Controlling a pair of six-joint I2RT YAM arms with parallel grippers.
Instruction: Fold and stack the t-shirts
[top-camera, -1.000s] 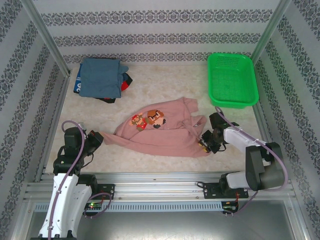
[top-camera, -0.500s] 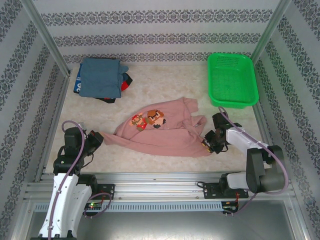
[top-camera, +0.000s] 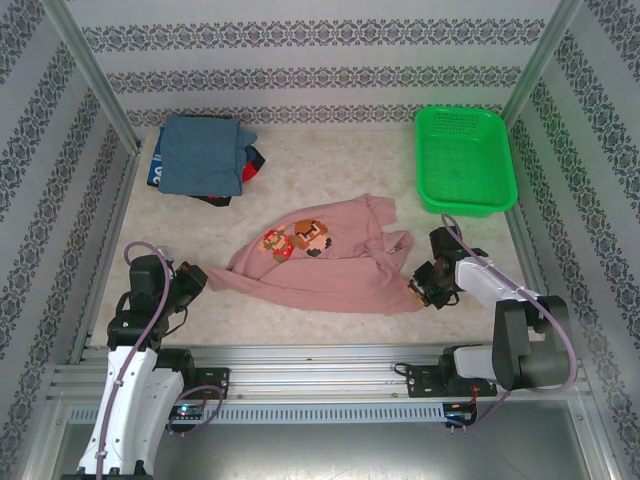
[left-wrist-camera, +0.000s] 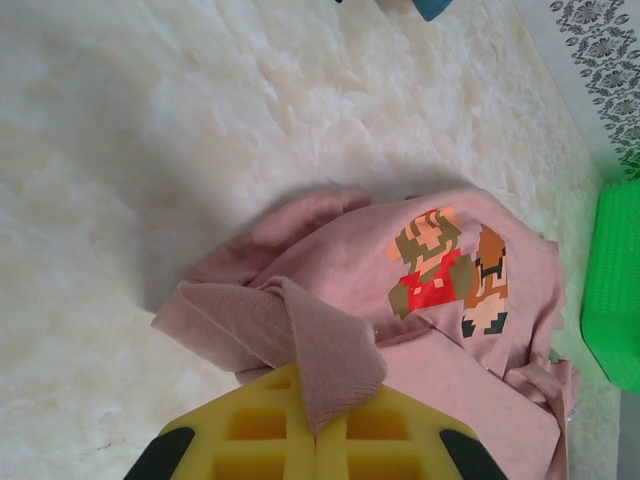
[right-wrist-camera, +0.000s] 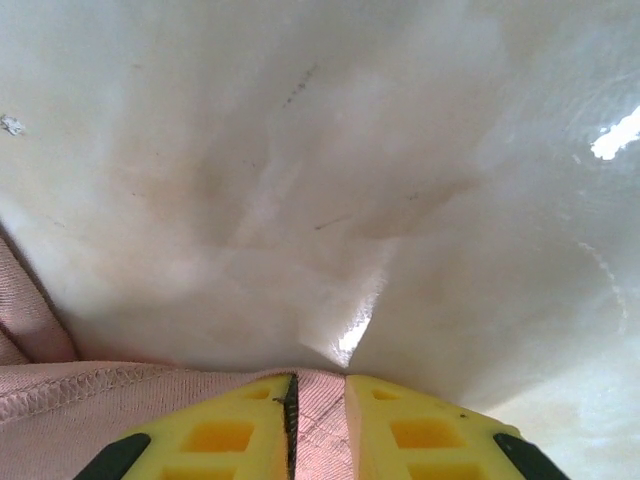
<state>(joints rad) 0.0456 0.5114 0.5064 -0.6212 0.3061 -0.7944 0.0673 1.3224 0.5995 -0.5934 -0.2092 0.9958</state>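
Observation:
The dusty-pink t-shirt (top-camera: 330, 275) with a pixel print (top-camera: 297, 239) lies crumpled mid-table, stretched between both grippers. My left gripper (top-camera: 198, 277) is shut on its left end; in the left wrist view a ribbed pink fold (left-wrist-camera: 330, 350) runs down between the yellow fingers (left-wrist-camera: 250, 430). At the shirt's lower right corner sits my right gripper (top-camera: 416, 289), and the right wrist view shows the stitched pink hem (right-wrist-camera: 318, 410) lying between its fingers (right-wrist-camera: 420, 430). Folded blue-grey, dark and red t-shirts (top-camera: 203, 155) are stacked at the back left.
A green mesh basket (top-camera: 465, 160) stands at the back right, close behind the right arm. Metal frame posts and patterned walls enclose the pale table (top-camera: 330, 165). The basket's edge (left-wrist-camera: 615, 290) shows at the right of the left wrist view.
My right gripper has shifted slightly right, drawing the shirt's corner with it, and its jaws have narrowed a little. The left arm has not moved.

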